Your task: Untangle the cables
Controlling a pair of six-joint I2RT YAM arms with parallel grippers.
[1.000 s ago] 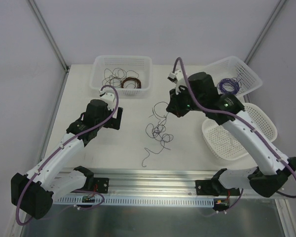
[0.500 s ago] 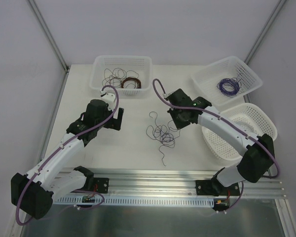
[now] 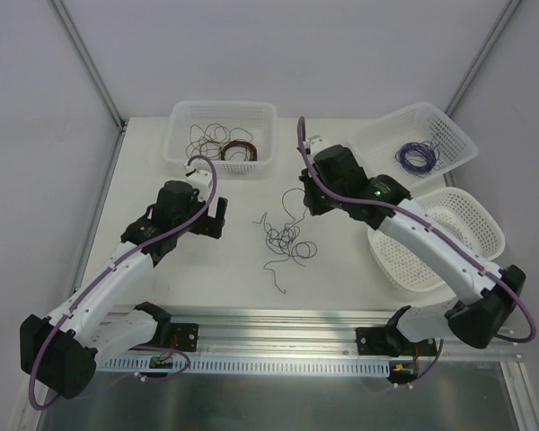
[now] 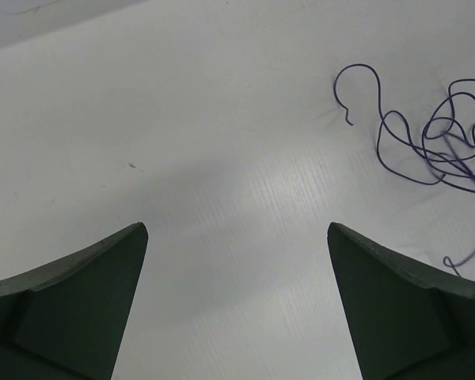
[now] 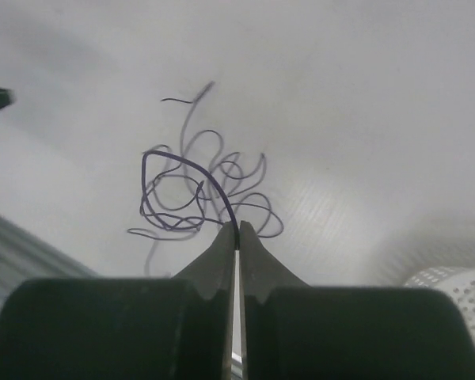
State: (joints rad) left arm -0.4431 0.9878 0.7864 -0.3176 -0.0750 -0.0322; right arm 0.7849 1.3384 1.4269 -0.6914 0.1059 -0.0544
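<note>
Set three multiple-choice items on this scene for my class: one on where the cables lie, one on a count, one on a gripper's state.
1. Where is the clump of cables?
A in a back basket
B draped over the left arm
C on the table between the two arms

2. How many white baskets are there?
A two
B three
C four

3. How is the right gripper?
A shut on a purple strand of the cables
B wide open and empty
C shut on a basket's rim

Key:
1 C: the top view shows the clump on bare table between the arms.
2 B: one stands back left, one back right, one near right.
3 A: its wrist view shows the fingers pressed together, with the strand leaving their tips.
</note>
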